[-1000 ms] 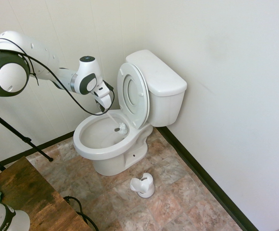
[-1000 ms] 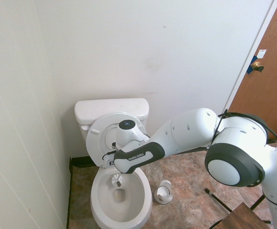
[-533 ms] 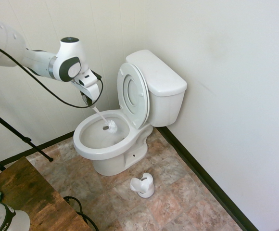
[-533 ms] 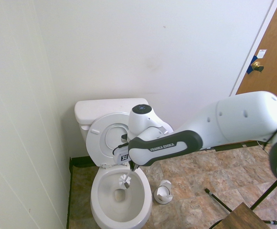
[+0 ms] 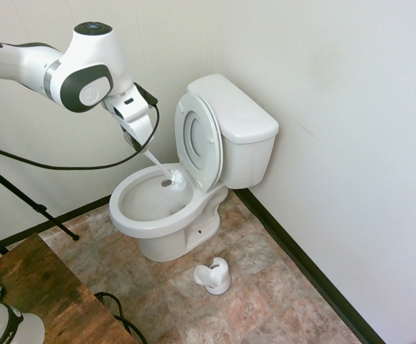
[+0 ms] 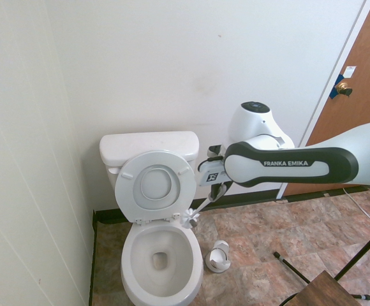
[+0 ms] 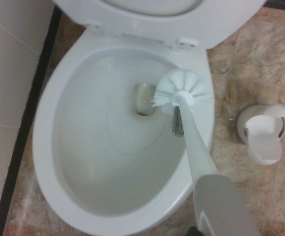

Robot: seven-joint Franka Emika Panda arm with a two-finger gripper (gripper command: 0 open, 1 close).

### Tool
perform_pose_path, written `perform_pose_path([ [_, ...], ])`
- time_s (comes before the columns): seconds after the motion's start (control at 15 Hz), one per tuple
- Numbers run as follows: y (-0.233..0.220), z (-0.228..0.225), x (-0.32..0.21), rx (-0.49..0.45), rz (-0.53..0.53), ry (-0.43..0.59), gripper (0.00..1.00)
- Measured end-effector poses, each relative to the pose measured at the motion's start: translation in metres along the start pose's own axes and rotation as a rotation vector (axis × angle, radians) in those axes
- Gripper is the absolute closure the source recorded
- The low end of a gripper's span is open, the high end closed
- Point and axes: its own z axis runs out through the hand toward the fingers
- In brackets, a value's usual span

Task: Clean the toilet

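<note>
My gripper (image 5: 138, 140) is clamped on the white brush (image 5: 166, 175), its head hanging above the toilet (image 5: 166, 208) bowl's rim at about three o'clock; nearer on the tiles at five o'clock lies the brush holder (image 5: 214, 276), while the raised seat and tank stand beyond

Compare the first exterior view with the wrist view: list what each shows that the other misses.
Only the first exterior view shows the toilet's tank, the gripper shut on the brush handle, the wooden table and the walls higher up.

Only the wrist view shows the drain hole at the bottom of the bowl and the brush's bristles from close by.

Both show the toilet with its seat raised, the brush, the brush holder on the floor and the brown tiles.
</note>
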Motion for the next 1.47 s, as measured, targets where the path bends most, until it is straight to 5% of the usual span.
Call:
perform_pose_path([
  [0.53, 0.069, 0.053, 0.102, -0.126, 0.143, 0.007, 1.00],
  [1.47, 0.090, 0.257, 0.183, -0.250, 0.235, -0.167, 1.00],
])
